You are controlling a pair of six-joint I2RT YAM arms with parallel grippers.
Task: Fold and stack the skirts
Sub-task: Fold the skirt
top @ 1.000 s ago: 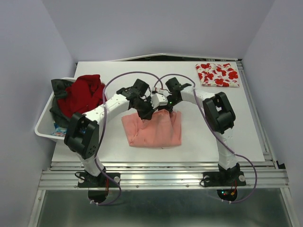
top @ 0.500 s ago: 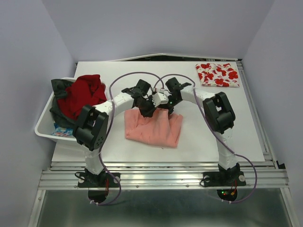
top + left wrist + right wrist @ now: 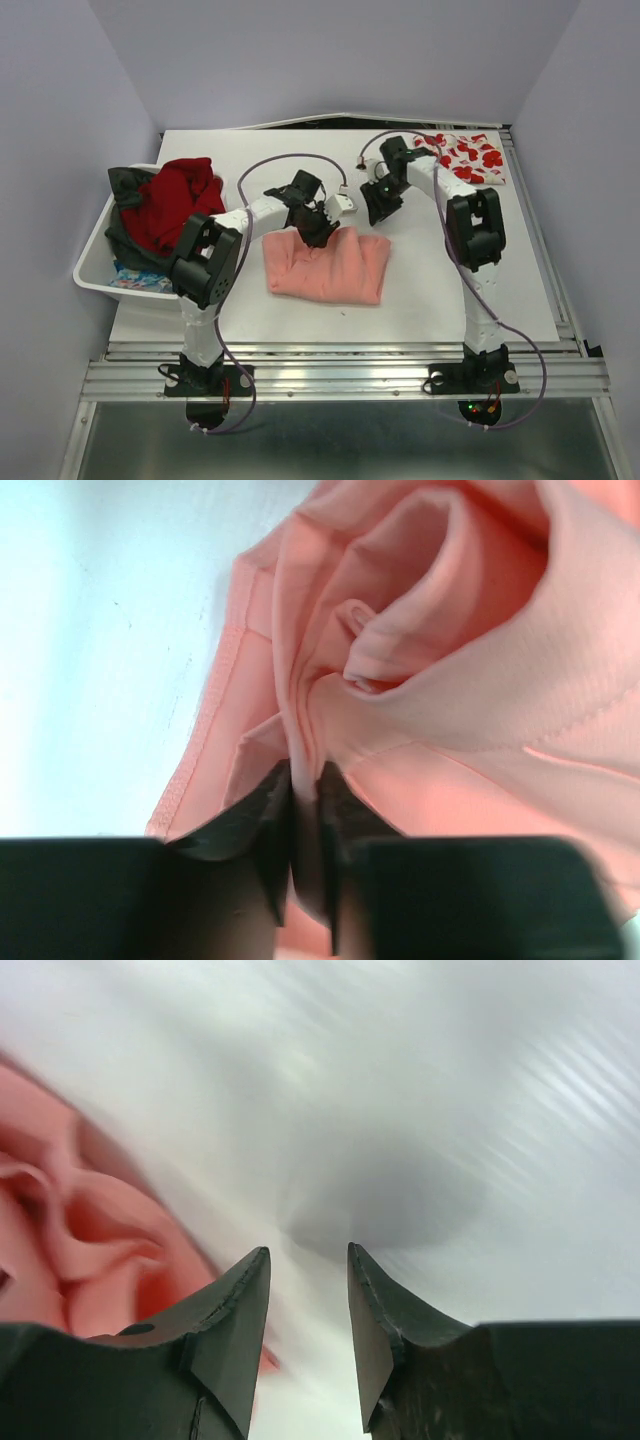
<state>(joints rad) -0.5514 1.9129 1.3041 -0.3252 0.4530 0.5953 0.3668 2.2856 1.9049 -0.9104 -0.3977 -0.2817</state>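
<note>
Top view: I look down from high behind the arm bases (image 3: 205, 378), far enough to take in the whole table (image 3: 500, 290). Left wrist view: pressed close against the salmon-pink skirt (image 3: 480, 680). Right wrist view: blurred, near, facing the table; skirt at its left edge, shared by all three.

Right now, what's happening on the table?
The left arm has its jaws pinched on a fold at the far edge of the pink skirt, loosely folded on the table. The right arm holds its jaws open over bare tabletop beside it, gripping nothing. A flowered skirt lies folded in the far right corner.
</note>
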